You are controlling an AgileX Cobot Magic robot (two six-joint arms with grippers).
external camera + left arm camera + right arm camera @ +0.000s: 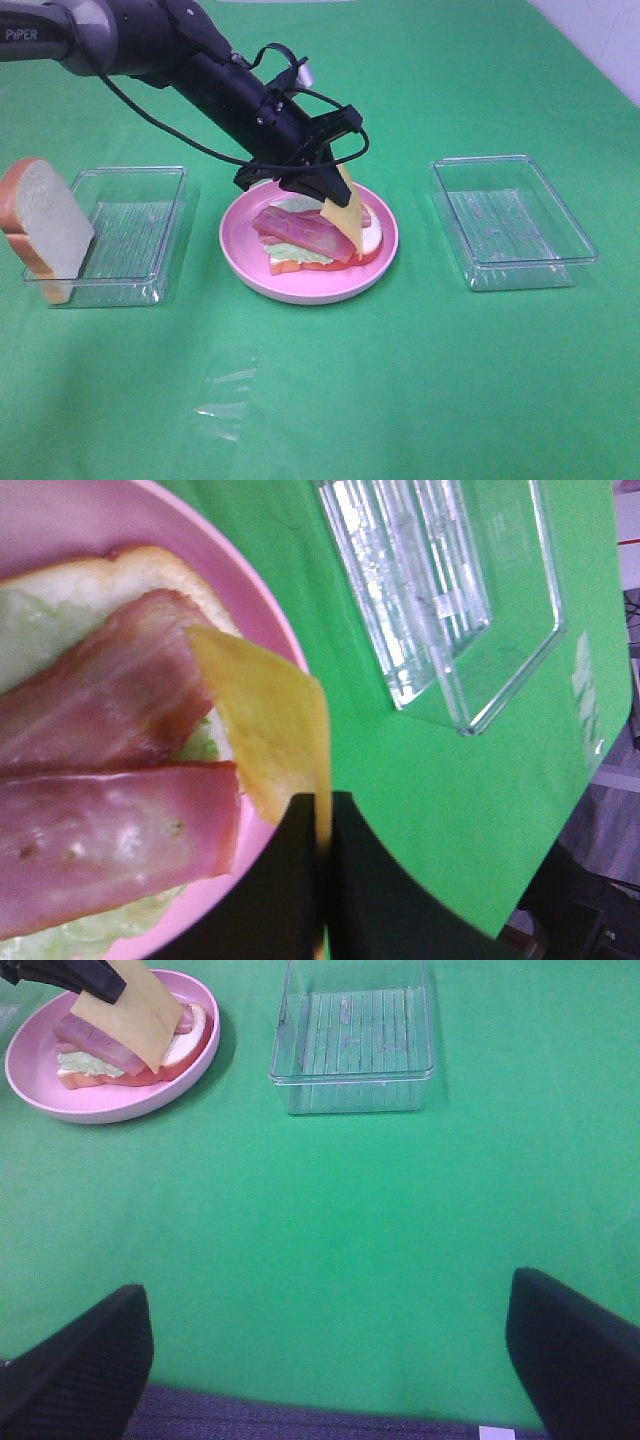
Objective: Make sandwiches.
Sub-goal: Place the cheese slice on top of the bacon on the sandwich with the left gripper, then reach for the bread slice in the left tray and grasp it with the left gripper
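Open sandwich stack [312, 243] recorded on pink plate [300, 291], approx. centre of green cloth [400, 380]

Stack from bottom up: base bread slice [372, 238], white w/ orange-brown crust; pale green lettuce [298, 256] spread over it; two reddish bacon strips [300, 230] laid side by side across the lettuce

Cheese square [345, 215], yellow-orange, is held tilted above the stack. Upper edge is clamped by left gripper [325, 195]; lower corner is pointed down over the bacon end nearest the right tray [520, 272]. Contact betw. cheese and bacon can't be confirmed

Left gripper: in left wrist view the black fingers [290, 880] are seen pressed nearly together, w/ only the thin cheese edge betw. them. The arm is reached in from upper left of the exterior view, over the plate's far rim

Second bread slice [50, 225] is seen at far left, stood on edge and leaning, at the near-left corner of the left tray [130, 172]. Inside or just outside the tray wall: can't be told. Well apart from the stack

Trays: clear plastic, ribbed floors, one set either side of the plate, each near it but not touching

Right gripper [328, 1305]: fingers [90, 1360] are spread wide apart, only bare cloth betw. them; it is kept on the near side of the right tray, well apart from plate and stack
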